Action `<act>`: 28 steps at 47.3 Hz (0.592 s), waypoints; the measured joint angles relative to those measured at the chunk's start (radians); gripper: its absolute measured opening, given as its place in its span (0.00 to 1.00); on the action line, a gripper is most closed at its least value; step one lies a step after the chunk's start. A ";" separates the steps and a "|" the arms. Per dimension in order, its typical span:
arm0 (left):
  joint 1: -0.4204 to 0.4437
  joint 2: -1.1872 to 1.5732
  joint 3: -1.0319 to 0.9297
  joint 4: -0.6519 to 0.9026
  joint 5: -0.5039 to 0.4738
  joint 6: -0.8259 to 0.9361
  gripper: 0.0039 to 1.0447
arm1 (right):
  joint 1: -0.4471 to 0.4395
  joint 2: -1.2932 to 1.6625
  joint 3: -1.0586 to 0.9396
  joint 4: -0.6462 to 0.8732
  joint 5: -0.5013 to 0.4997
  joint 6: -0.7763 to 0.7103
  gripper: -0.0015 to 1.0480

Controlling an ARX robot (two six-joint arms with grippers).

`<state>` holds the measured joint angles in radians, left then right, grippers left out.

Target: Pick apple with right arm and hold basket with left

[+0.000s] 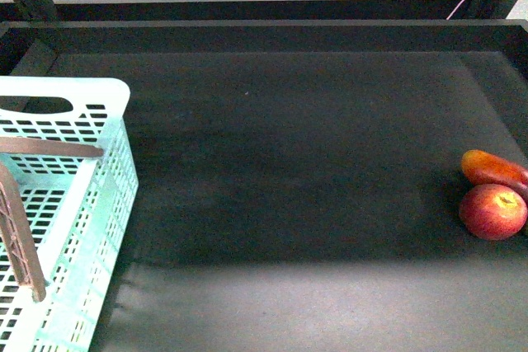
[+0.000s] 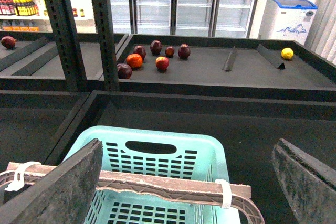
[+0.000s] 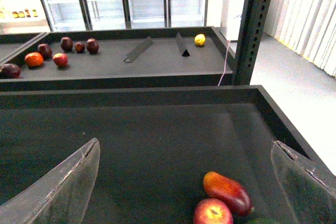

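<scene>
Lower right gripper (image 3: 181, 182), jaws spread wide, onto apple (image 3: 212, 212) at tray's (image 1: 289, 204) right edge, beside mango (image 3: 228, 192); pinch across sides clear of mango. Bring left gripper (image 2: 181, 182), equally spread, down around basket (image 2: 205, 148) handle (image 2: 157, 184) at far left.

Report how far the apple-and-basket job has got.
Nothing done yet. The apple lies on the table by the mango; the right gripper is open, short of it. The left gripper is open, aimed at the basket, gripping nothing. Both grasps remain.
</scene>
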<state>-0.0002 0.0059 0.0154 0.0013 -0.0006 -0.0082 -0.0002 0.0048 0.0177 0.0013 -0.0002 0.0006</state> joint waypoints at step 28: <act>-0.037 0.033 0.025 -0.072 -0.128 -0.048 0.94 | 0.000 0.000 0.000 0.000 -0.001 0.000 0.91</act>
<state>-0.0376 0.0387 0.0402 -0.0704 -0.1284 -0.0559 -0.0002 0.0048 0.0177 0.0013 -0.0010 0.0002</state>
